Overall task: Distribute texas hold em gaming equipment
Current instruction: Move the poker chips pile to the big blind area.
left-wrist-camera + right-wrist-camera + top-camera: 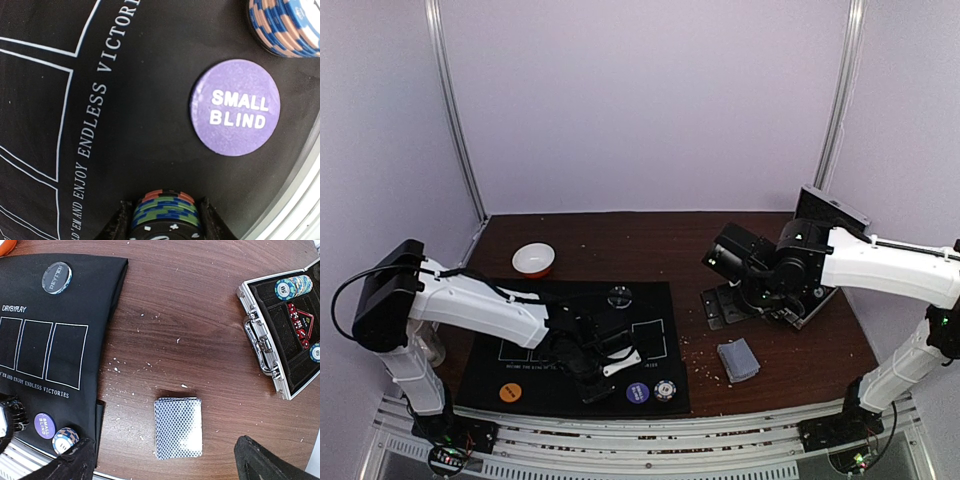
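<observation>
Two small stacks of round poker chips show at the near edge of the black fabric mat with white printed boxes (pixel 555 398), which we take as our landmark. We see the left gripper (pixel 165 216) low over that near edge. Its two dark fingers (pixel 119 226) are set against opposite sides of the green, blue and red-edged chip stack (pixel 165 206), so the claw is clamped on it. Just right of it on the mat lies the flat purple disc lettered SMALL BLIND (pixel 235 107). Further right, by the mat's near right corner, stands the blue-and-pale striped chip stack (pixel 286 25). A single orange round chip (pixel 510 392) lies at the mat's near left corner.

Off the mat's right edge, on the brown wooden table (pixel 650 240), rests the squared deck of grey-blue-backed playing cards (pixel 178 427). The right gripper (pixel 165 447) hangs above the table right of the mat, fingers spread wide with nothing between them. At the mat's far edge lies the small clear round disc (pixel 618 295). Farther right of the mat stands the open silver metal case (pixel 260 347), holding more chips and red dice (pixel 300 325). Beyond the mat's far left corner we find the red-and-white bowl (pixel 533 259).
</observation>
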Action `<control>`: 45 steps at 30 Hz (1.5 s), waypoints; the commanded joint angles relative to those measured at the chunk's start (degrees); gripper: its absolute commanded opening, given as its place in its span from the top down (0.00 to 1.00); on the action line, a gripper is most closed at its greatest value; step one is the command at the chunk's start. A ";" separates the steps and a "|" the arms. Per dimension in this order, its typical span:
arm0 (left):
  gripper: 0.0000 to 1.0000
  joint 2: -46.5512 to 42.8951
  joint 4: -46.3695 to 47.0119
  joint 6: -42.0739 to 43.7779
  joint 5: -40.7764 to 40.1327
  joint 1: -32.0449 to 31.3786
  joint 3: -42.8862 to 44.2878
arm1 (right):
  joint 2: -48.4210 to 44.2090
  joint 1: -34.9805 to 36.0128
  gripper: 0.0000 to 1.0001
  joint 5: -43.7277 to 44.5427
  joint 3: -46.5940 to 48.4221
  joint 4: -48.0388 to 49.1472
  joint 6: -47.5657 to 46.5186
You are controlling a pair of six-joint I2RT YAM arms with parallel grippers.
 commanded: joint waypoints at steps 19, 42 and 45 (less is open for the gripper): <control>1.00 -7.86 -8.76 -23.08 -2.49 2.79 -9.73 | -1.37 -0.30 0.00 -1.03 -4.16 5.17 -6.03; 1.00 -10.64 -3.38 -20.63 -1.00 5.50 -9.40 | 14.59 -0.78 0.24 -25.54 -4.73 33.59 -4.86; 1.00 -11.33 -3.28 -20.88 -0.73 5.94 -10.72 | 16.84 -2.07 0.29 -26.27 -5.17 36.32 -3.62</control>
